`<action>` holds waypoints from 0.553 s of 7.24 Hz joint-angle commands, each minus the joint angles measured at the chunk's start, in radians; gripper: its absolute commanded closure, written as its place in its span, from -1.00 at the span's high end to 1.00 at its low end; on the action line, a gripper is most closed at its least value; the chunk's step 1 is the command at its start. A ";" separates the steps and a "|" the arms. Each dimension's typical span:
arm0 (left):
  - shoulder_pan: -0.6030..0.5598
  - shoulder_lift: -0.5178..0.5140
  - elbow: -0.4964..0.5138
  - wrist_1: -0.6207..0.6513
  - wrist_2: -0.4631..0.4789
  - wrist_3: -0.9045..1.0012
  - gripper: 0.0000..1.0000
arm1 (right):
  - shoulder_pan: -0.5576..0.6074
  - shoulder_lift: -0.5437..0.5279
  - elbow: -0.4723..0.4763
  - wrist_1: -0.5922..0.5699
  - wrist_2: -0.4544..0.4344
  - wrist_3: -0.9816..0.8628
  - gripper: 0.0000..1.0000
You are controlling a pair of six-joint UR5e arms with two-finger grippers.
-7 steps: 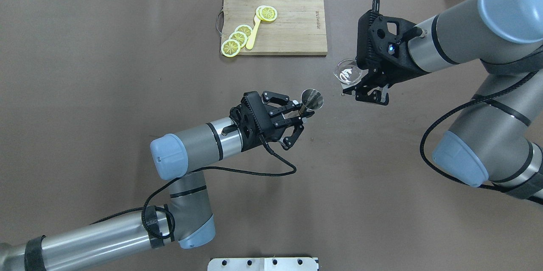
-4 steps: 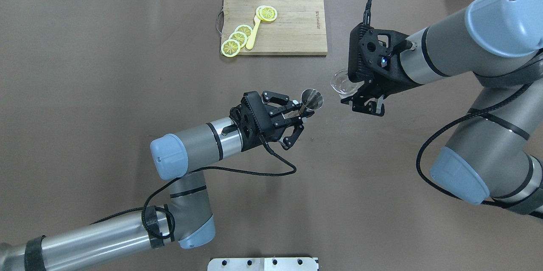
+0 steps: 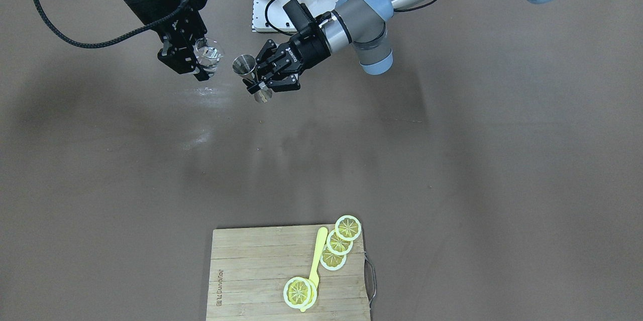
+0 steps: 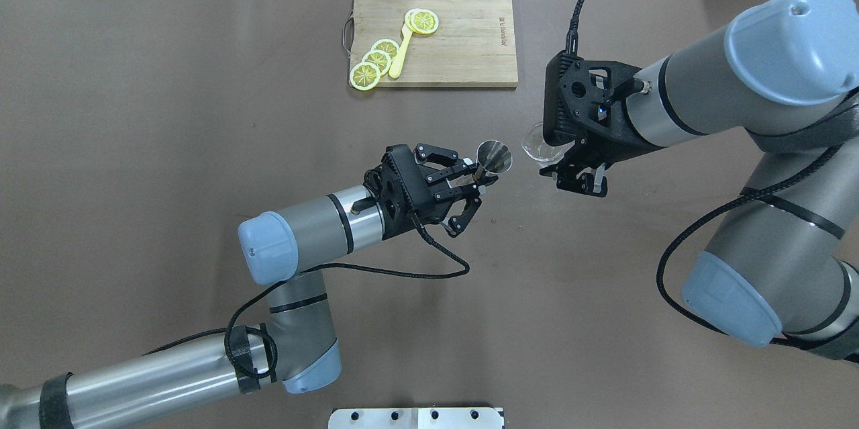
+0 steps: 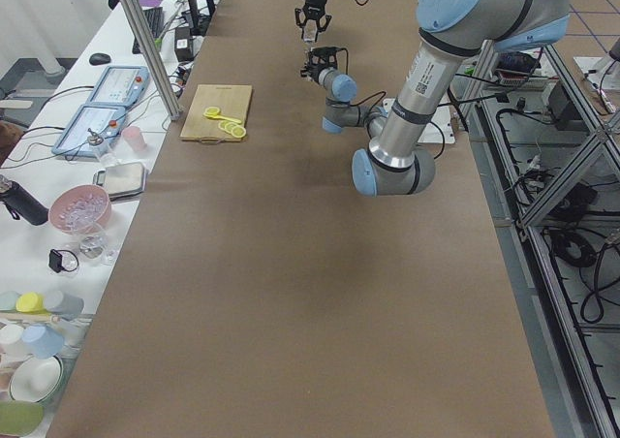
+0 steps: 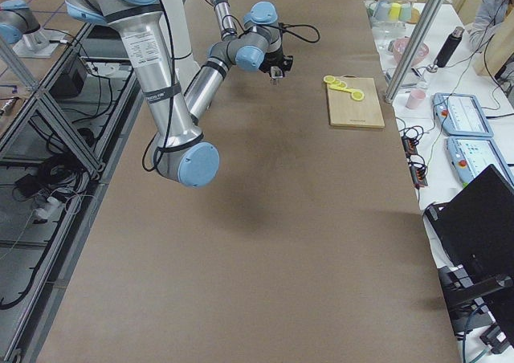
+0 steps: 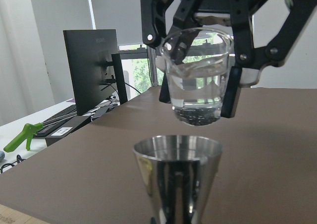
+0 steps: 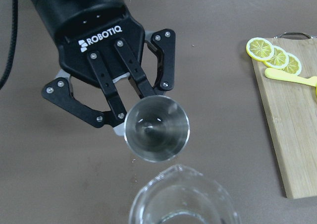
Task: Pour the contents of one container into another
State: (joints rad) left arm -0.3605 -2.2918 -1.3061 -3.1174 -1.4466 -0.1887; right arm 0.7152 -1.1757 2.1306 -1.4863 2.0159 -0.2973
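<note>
My left gripper (image 4: pixel 478 180) is shut on the narrow waist of a steel jigger (image 4: pixel 494 156), which it holds upright above the table with the cone's mouth up. My right gripper (image 4: pixel 551 159) is shut on a small clear glass (image 4: pixel 537 144) that holds clear liquid. In the left wrist view the glass (image 7: pixel 198 80) hangs close behind and slightly above the jigger's rim (image 7: pixel 177 147), roughly upright, clamped from both sides. The right wrist view looks down into the jigger (image 8: pixel 156 128), with the glass rim (image 8: pixel 181 199) just below it. No stream shows.
A wooden cutting board (image 4: pixel 463 46) with lemon slices (image 4: pixel 376 60) and a yellow spoon (image 4: pixel 401 53) lies at the far middle of the table. A metal mount plate (image 4: pixel 416 417) sits at the near edge. Bowls and cups stand on a side bench (image 5: pixel 77 205).
My right arm has carried the glass slightly left and nearer, closing a little of the gap to the jigger. The left arm and jigger have not moved.
</note>
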 commanded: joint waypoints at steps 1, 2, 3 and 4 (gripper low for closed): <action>0.000 0.000 0.001 -0.001 0.000 0.000 -1.00 | -0.019 0.022 0.009 -0.052 -0.022 -0.011 -1.00; 0.002 0.000 0.001 -0.001 -0.002 0.000 -1.00 | -0.032 0.025 0.009 -0.058 -0.038 -0.011 -1.00; 0.002 -0.001 0.001 0.000 0.000 0.000 -1.00 | -0.040 0.030 0.009 -0.080 -0.045 -0.013 -1.00; 0.002 -0.001 0.001 -0.001 0.000 0.000 -1.00 | -0.042 0.040 0.009 -0.100 -0.045 -0.022 -1.00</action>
State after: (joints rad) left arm -0.3592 -2.2928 -1.3054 -3.1179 -1.4469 -0.1887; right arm 0.6792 -1.1460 2.1397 -1.5616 1.9758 -0.3112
